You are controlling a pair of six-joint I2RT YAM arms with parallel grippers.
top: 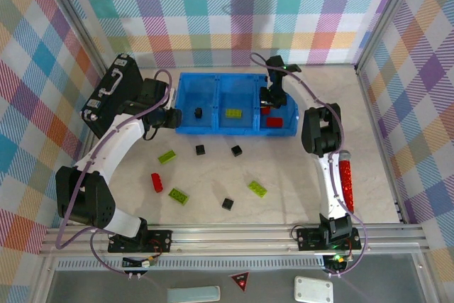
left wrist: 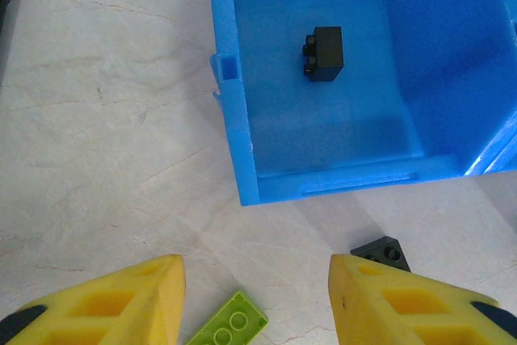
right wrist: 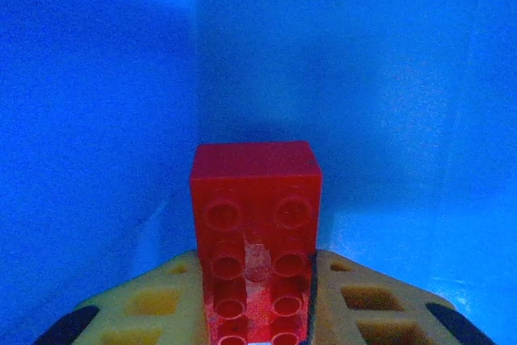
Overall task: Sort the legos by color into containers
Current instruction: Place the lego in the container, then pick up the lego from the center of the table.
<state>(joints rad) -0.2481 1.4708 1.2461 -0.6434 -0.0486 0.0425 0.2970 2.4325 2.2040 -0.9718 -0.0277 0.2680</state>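
**A:** Far left, first item?
**B:** Black briefcase [top: 110,94], at nine o'clock from the tray [top: 215,131].

**A:** Next?
**B:** Left gripper [left wrist: 254,280], just off the tray's left end. Its jaws stand apart with nothing between them. Below it on the table are a lime piece [left wrist: 229,325] and a black piece [left wrist: 382,253].

**A:** Tray contents, by compartment?
**B:** Left: one black cube [left wrist: 324,53], on the floor. Middle: one lime brick [top: 233,113]. Right: a red piece [top: 275,123] lying at the six o'clock wall.

**A:** Right gripper?
**B:** Right gripper [right wrist: 258,280] is inside the right compartment, opening around a red brick [right wrist: 257,232]. The brick's studs face the wrist camera and its end points at the blue wall.

**A:** Loose stock?
**B:** At six o'clock from the tray, on the table [top: 298,175]: lime [top: 167,156], red [top: 157,182], lime [top: 179,196], black [top: 200,150], black [top: 228,204], black [top: 236,150], lime [top: 257,189].
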